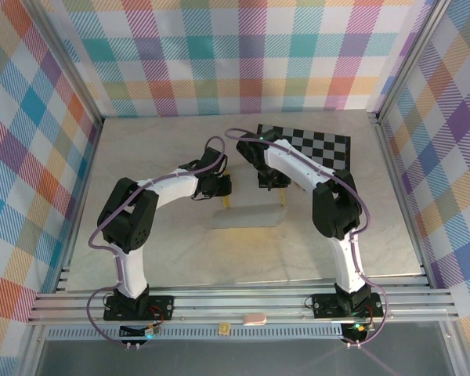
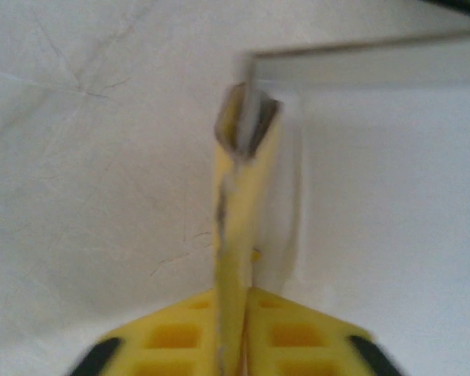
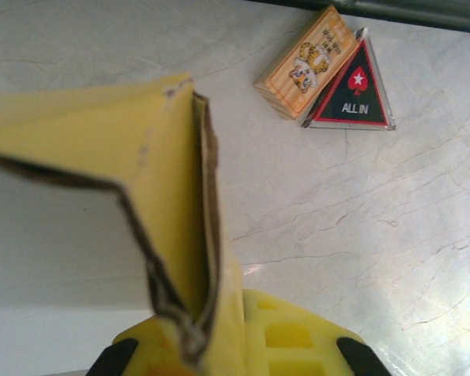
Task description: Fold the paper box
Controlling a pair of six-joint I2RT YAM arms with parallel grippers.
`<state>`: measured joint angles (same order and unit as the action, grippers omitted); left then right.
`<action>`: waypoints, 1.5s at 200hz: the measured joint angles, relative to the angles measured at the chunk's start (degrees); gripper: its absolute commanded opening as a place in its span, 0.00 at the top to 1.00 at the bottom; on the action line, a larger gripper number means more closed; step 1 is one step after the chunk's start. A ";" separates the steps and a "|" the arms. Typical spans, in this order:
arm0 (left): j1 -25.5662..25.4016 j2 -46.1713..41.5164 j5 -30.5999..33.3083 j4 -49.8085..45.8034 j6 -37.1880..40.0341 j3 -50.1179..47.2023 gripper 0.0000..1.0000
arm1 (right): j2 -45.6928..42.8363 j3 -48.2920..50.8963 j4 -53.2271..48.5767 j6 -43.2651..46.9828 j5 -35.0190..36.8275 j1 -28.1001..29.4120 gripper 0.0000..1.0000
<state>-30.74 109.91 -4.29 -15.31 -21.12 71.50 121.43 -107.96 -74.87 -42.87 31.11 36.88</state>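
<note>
**Clerk:** Item one, and its place?
**Keeper:** Paper box (image 1: 247, 217): a pale sheet lying flat at mid-counter (image 1: 180, 258), long edges running 9 to 3 o'clock. Two yellow flaps stand up from its left and right sides, the left flap (image 1: 227, 202) at 9 o'clock of the sheet and the right flap (image 1: 284, 200) at 3 o'clock.

**Clerk:** Item two, the holders?
**Keeper:** Left pincer (image 1: 222, 190): closed narrow on the left flap. Its wrist view shows the thin card edge-on, pinched between both fingers (image 2: 282, 337). Right pincer (image 1: 272, 185): clamped on the right flap. Its wrist view shows card folded double, with a ragged brown cut edge down the crease.

**Clerk:** Neighbours at the edges?
**Keeper:** Checkered board (image 1: 309, 145): at 1 o'clock of the box, near the right arm and apart from the sheet. Card pack (image 3: 307, 63), orange: at 1 o'clock in the right wrist view, with a black triangular token (image 3: 352, 90) touching its right side.

**Clerk:** Open room?
**Keeper:** There is bare counter from the box's near edge toward 6 o'clock as far as the arm bases. A wide bare stretch also runs toward 9 o'clock, up to the plaid wall.
</note>
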 measured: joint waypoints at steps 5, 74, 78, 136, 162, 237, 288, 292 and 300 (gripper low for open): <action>-0.20 0.00 0.76 -0.22 -0.09 0.07 1.00 | 0.00 0.00 -0.15 -0.02 0.04 0.00 1.00; -3.69 0.02 13.00 -6.40 -4.20 2.67 1.00 | 1.88 -0.17 -1.05 -2.80 1.31 0.90 1.00; -3.87 0.02 13.53 -6.86 -4.46 2.75 1.00 | 2.16 -0.17 -1.14 -2.97 1.46 1.01 1.00; -3.98 -0.11 14.71 -9.66 -6.71 3.34 0.59 | 2.93 -0.15 -2.21 -4.28 2.19 1.07 1.00; -3.61 -1.68 12.83 -10.34 -7.21 3.34 0.57 | 2.95 -0.09 -2.82 -4.52 2.97 1.07 1.00; -1.68 -8.76 7.58 -13.92 -11.43 6.67 0.56 | 4.35 -0.02 -3.21 -5.22 2.97 0.72 1.00; 1.75 -14.32 7.39 -18.69 -12.79 6.93 0.56 | 4.37 1.03 -2.97 -7.02 -0.81 -0.74 1.00; 2.14 -14.71 7.39 -19.30 -12.79 7.19 0.56 | 4.37 1.33 -2.80 -7.54 -1.60 -0.98 1.00; 2.71 -15.58 7.67 -20.22 -12.74 7.69 0.56 | 4.37 2.05 -2.54 -8.76 -3.15 -1.51 1.00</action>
<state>-28.03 94.32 3.38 -35.53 -33.87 79.20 125.80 -105.91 -77.41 -51.64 27.97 35.38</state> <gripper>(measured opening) 0.446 0.050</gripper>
